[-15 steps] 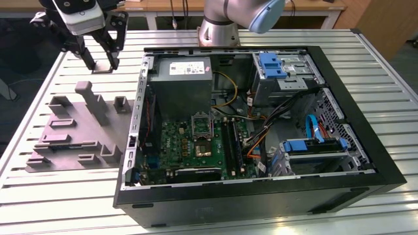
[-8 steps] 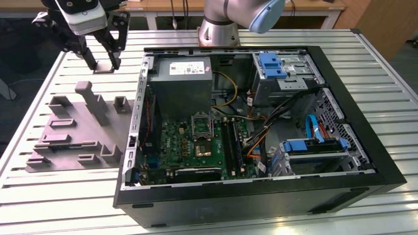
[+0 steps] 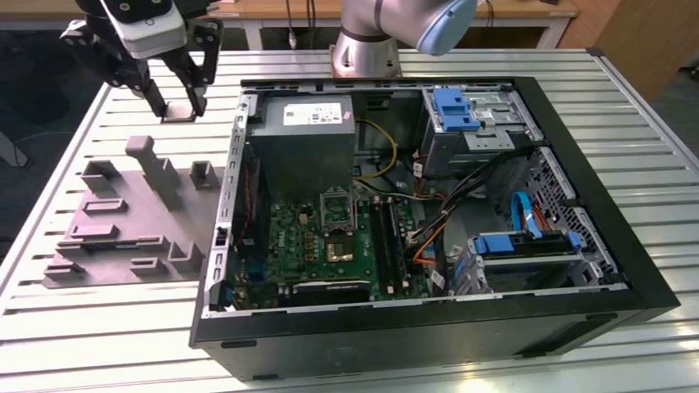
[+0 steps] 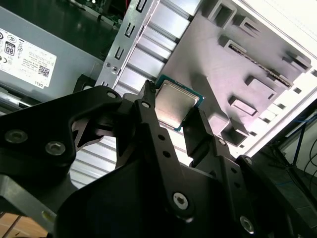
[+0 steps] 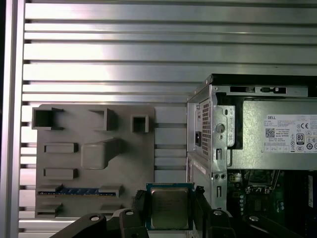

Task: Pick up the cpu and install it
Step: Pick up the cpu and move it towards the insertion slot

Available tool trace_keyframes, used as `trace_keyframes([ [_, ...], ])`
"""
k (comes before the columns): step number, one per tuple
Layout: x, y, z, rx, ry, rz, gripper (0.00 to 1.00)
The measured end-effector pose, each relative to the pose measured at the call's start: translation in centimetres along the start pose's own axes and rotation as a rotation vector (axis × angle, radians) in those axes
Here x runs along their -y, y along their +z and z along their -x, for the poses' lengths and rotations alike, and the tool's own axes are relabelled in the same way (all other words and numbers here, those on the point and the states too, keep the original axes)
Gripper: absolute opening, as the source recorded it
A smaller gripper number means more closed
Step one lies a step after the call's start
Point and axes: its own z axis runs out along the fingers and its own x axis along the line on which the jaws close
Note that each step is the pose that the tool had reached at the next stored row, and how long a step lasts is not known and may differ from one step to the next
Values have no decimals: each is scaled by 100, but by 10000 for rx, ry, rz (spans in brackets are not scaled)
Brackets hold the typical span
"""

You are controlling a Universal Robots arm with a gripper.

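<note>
A single robot arm (image 3: pixel 369 37), silver with a pale blue joint cap, rises from its round base at the back of the scene in the exterior view. Its wrist reaches toward the exterior view's left and carries a black two-fingered hand (image 3: pixel 179 106), which hangs in the air pointing straight down. In both wrist views the slim black fingers (image 4: pixel 157 131) are drawn in on opposite edges of the cpu (image 5: pixel 169 208), gripping it flat between their tips

Silvery square cpu (image 5: pixel 168 207) in pincer (image 5: pixel 169 198)
</note>
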Motion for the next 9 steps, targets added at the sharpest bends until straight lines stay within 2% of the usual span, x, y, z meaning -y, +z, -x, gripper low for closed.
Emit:
trace_keyframes([
  [9, 0, 0, 59, -1, 0, 0, 47],
])
